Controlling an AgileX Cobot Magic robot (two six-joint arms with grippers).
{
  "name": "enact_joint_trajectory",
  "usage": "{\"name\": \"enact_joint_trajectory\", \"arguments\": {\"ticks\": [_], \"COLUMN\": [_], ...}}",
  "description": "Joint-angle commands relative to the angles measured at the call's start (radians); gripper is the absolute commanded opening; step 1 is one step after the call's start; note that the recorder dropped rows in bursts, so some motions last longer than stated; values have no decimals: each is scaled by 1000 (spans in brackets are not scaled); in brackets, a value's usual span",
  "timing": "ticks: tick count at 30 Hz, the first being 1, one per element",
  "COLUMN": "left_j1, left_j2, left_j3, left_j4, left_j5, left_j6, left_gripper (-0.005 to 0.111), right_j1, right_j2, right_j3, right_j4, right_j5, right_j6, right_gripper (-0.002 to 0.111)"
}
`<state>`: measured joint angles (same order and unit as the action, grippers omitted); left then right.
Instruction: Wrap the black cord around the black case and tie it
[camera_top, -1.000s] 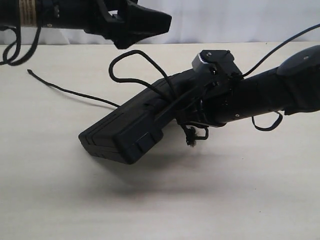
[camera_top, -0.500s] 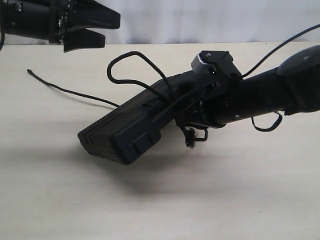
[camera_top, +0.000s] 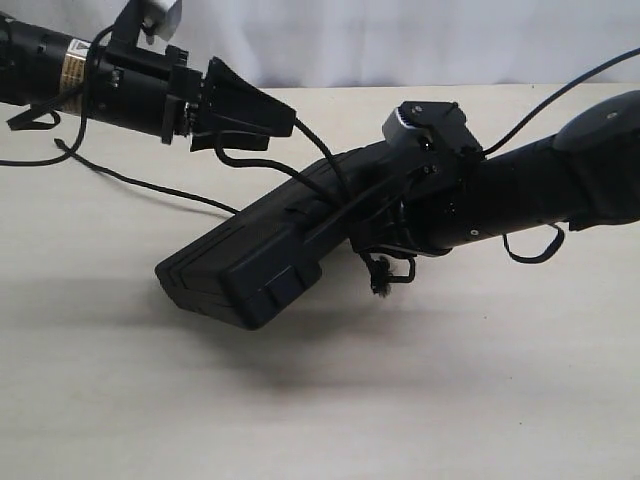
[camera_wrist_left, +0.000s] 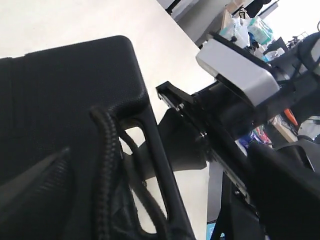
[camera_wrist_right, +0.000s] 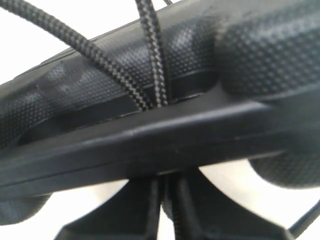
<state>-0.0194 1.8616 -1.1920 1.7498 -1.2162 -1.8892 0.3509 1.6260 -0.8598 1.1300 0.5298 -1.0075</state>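
Pale beige table (camera_top: 480, 400) backed by a plain white wall (camera_top: 400, 40); the left wrist view adds a blurred strip of room clutter too indistinct to list. Item one, black case (camera_top: 250, 260): lies centre, tilted, far end raised, low corner toward the front left just over its own shadow; whether that corner touches the table cannot be told. Item two, black cord (camera_top: 150, 187): one run trails left across the table, its tip partly hidden behind the left arm; a loop rises over the case's upper edge, and two strands cross the textured face toward the handle bar (camera_wrist_right: 150, 142). A frayed knot (camera_top: 381, 283) hangs below the raised end, clear of the table. Item three, right end effector (camera_top: 395, 215): shut on the cord at the handle bar, fingertips buried behind case and cord; the close wrist view is blurred and cropped, showing the bar but no clear fingertips. A camera block (camera_top: 432, 122) sits above it. Item four, left end effector (camera_top: 262, 132): enters from the upper left, jaws apart, with the cord loop passing between them; contact between pads and cord cannot be made out. Its wrist view shows the cord against the case, one finger (camera_wrist_left: 35, 192) a dark, unfocused wedge.
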Motion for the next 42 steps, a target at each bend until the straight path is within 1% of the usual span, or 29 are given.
{"name": "enact_joint_trajectory", "arguments": {"ticks": [1, 2, 3, 4, 5, 6, 9, 11, 13, 16, 17, 18, 21, 22, 25, 27, 30, 33, 35, 39, 40, 42], "left_j1": [3, 3, 3, 1, -3, -5, -5, -5, -5, -5, -5, -5, -5, -7, -24, -40, -56, -50, -39, -16, -16, -14], "left_j2": [0, 0, 0, 0, 0, 0, 0, 0, 0, 0, 0, 0, 0, 0, 0, 0, 0, 0, 0, 0, 0, 0], "left_j3": [-6, -6, -6, -6, -6, -6, -6, -6, -6, -6, -6, -6, -6, -6, -6, -6, -8, -8, -21, -52, -60, -79], "left_j4": [-5, -5, -5, -5, -5, -5, -5, -5, -5, -13, -18, -20, -41, -51, -53, -59, -73, -98, -102, -104, -104, -97], "left_j5": [-5, -5, -5, -5, -5, -5, -5, -5, -5, -5, -5, -5, -5, -5, -5, -5, -5, 87, 147, 201, 204, 204], "left_j6": [13, 13, 18, 44, 51, 56, 56, 56, 56, 54, 54, 54, 54, 54, 54, 54, 54, 54, 54, 54, 54, 54], "left_gripper": [45, 29, 22, 11, 5, 0, 0, 0, 0, 0, 0, 0, 0, 0, 0, 0, 0, 0, 0, 0, 0, 0], "right_j1": [1, 1, 1, 1, 1, 1, -1, -6, -17, -49, -64, -72, -87, -94, -94, -94, -92, -92, -92, -89, -77, -39], "right_j2": [-8, -8, -8, -8, -8, -8, -8, -8, -8, -8, -8, -8, -8, -8, -8, -8, -12, -20, -42, -68, -67, -65], "right_j3": [2, 2, 2, 2, 2, 2, 2, -7, -29, -70, -92, -97, -103, -103, -110, -131, -181, -239, -250, -238, -223, -172], "right_j4": [13, 13, 13, 13, 13, 13, 13, 2, -61, -237, -384, -436, -552, -570, -570, -570, -570, -571, -571, -539, -536, -540], "right_j5": [-5, -5, -5, -5, -5, 4, 76, 141, 200, 243, 236, 225, 143, 71, -25, -13, 105, 301, 368, 329, 301, 205], "right_j6": [10, 10, 25, 34, 36, 36, 36, 36, 54, 218, 340, 377, 454, 467, 467, 458, 386, 261, 191, 176, 160, 116], "right_gripper": [5, 5, 6, 12, 17, 31, 53, 63, 69, 71, 71, 71, 71, 71, 71, 71, 71, 71, 70, 61, 58, 57]}}
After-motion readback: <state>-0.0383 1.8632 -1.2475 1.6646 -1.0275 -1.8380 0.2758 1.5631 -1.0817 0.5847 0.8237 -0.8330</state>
